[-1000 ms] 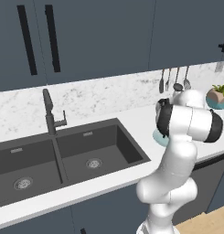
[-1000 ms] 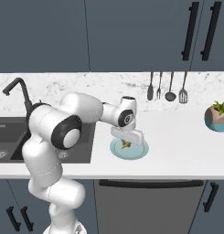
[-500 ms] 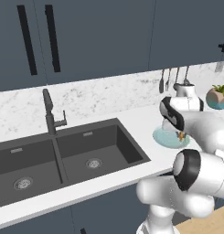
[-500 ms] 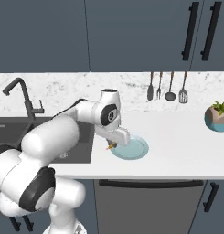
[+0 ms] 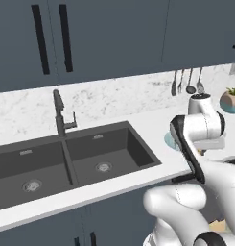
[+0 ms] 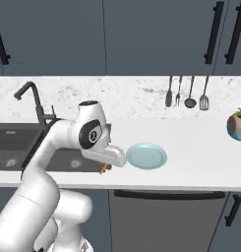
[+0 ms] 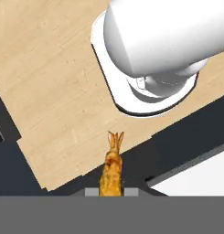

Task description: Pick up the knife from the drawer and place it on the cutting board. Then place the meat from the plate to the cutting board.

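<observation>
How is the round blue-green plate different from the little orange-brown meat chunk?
The round pale blue-green plate is flat and wide; the stubby orange-brown meat chunk is small and lumpy. The plate lies empty on the white counter; the meat chunk hangs pinched in the shut gripper, off to the plate's side. Nothing shared is plain.

arm folded low w/ elbow bent, wrist angled down, gripper [image 6: 104, 169] closed on meat [image 7: 111, 173]

The meat [image 7: 112, 172] is a small orange-brown chunk with a forked tip, hanging clear in the air just off the left rim of the plate [image 6: 147, 155]. The plate is small, round and pale blue-green, lying flat with nothing on it.
</observation>
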Motion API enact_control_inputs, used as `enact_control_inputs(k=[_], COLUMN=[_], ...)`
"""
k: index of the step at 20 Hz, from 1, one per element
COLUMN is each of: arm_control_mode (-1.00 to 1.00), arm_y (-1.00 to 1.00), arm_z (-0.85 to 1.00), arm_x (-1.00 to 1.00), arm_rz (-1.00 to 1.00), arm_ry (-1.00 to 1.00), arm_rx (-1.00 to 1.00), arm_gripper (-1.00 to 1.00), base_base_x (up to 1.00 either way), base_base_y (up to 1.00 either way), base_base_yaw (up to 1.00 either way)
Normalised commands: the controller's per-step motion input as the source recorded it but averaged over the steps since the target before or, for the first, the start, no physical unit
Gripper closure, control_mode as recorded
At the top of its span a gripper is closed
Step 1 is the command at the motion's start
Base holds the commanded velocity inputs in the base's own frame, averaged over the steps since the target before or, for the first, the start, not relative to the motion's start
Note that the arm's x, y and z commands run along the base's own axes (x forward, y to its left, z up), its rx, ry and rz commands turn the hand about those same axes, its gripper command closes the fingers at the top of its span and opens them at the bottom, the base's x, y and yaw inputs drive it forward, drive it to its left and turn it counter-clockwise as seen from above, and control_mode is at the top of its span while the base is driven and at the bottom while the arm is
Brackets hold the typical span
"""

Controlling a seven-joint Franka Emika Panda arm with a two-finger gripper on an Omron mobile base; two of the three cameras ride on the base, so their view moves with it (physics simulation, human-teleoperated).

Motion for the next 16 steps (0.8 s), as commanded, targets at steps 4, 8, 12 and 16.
enact_control_inputs(k=[4,8,12,16], arm_control_mode=[1.0,1.0,1.0,1.0], arm_y=[0.0,0.0,0.0,0.0], arm_z=[0.0,0.0,0.0,0.0], arm_x=[0.0,0.0,0.0,0.0], arm_rz=[0.0,0.0,0.0,0.0], arm_ry=[0.0,0.0,0.0,0.0], arm_rx=[0.0,0.0,0.0,0.0], arm_gripper=[1.0,1.0,1.0,1.0], base_base_x=[-0.74,-0.18,0.24,0.48], base_base_y=[1.0,1.0,1.0,1.0], base_base_yaw=[0.31,0.34,0.22,0.18])
